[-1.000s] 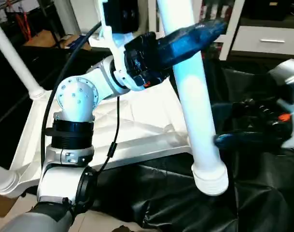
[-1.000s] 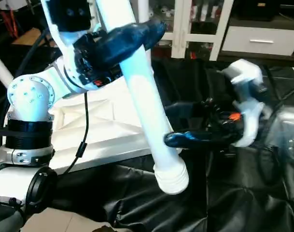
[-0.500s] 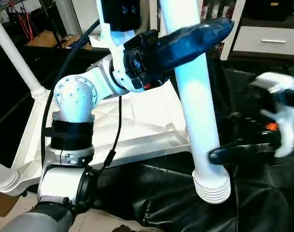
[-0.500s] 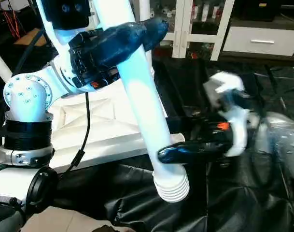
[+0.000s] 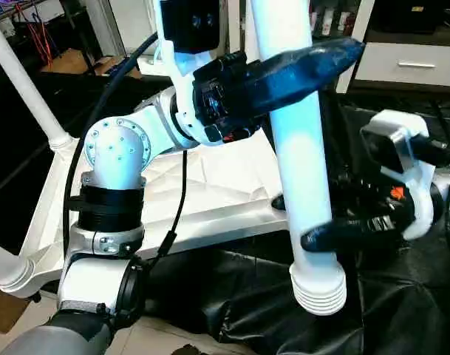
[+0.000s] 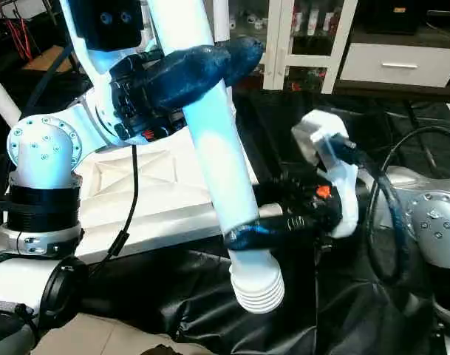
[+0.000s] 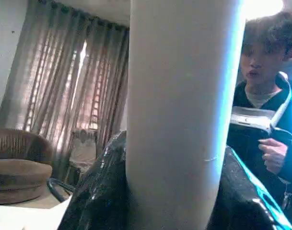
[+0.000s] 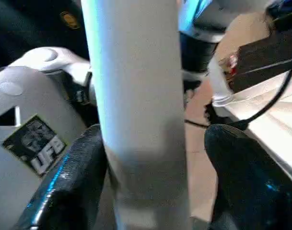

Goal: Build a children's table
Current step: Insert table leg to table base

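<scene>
The table top (image 5: 210,185) lies upside down on black sheeting (image 5: 247,303), its ribbed underside facing up. Two legs already stand in corner sockets on the robot's left side — one rising from the far corner (image 5: 25,85), another at the near corner (image 5: 3,270), of which just the base shows. A third stands at the far right corner, so most of the leg fitting looks done, as far as these views reach.

The fourth leg (image 5: 302,148) is in the air, held steeply upright just off the near right corner of the top, its ridged plug end (image 5: 318,285) pointing down and hanging free over the sheeting. The left pincer (image 5: 284,63) is clenched on the leg's upper part, one black finger across the front of the tube. The right pincer (image 6: 250,235) sits low on the same leg, just above the plug; in the right wrist view its fingers (image 8: 69,177) bracket the tube with a gap on one side, so whether it grips yet I cannot tell.

What is left, by my reading: steer this plug into its socket and seat it, then turn the table upright.
</scene>
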